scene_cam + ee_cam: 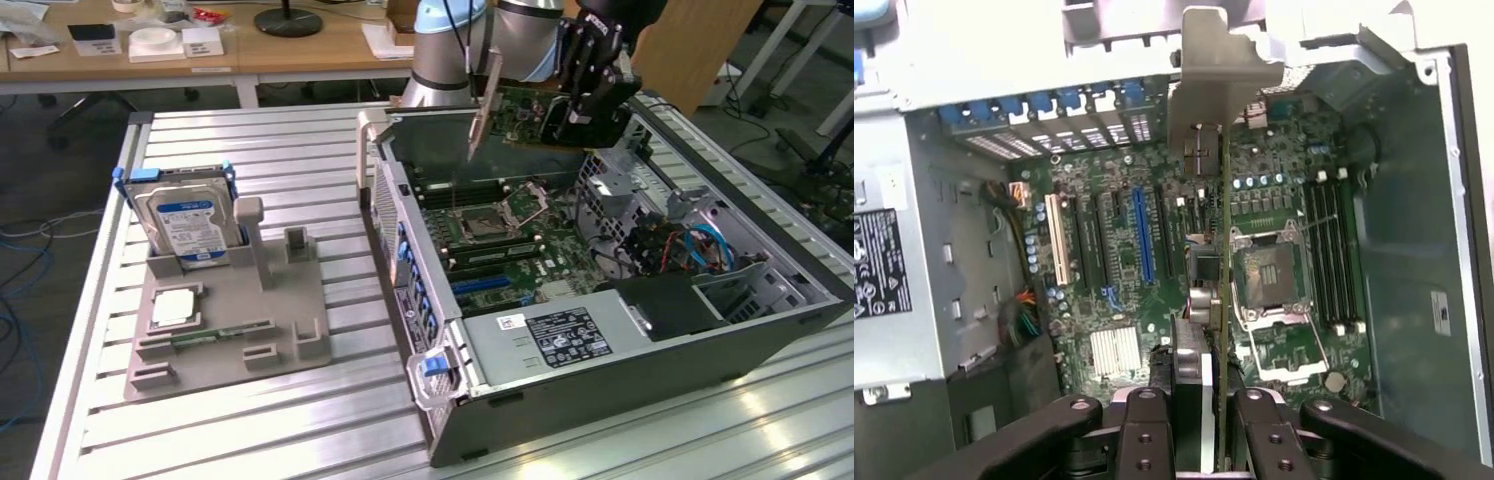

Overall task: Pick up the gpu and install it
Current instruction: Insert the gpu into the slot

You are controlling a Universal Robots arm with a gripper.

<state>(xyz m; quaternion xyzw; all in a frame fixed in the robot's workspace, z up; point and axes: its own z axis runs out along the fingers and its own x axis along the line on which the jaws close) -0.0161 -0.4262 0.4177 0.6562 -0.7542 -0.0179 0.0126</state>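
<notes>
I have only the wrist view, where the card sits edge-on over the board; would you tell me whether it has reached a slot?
Observer: No. In the exterior view the gpu hangs above the open case, clear of the motherboard, clamped in the pincer.
Operator: Thank you. Over which end of the case?
Observer: Over the far end in the exterior view, close beside the arm.
Operator: And what sits outside the case?
Observer: On the exterior view's left a grey holder rests on the table, with the hard drive standing upright in it.
</notes>
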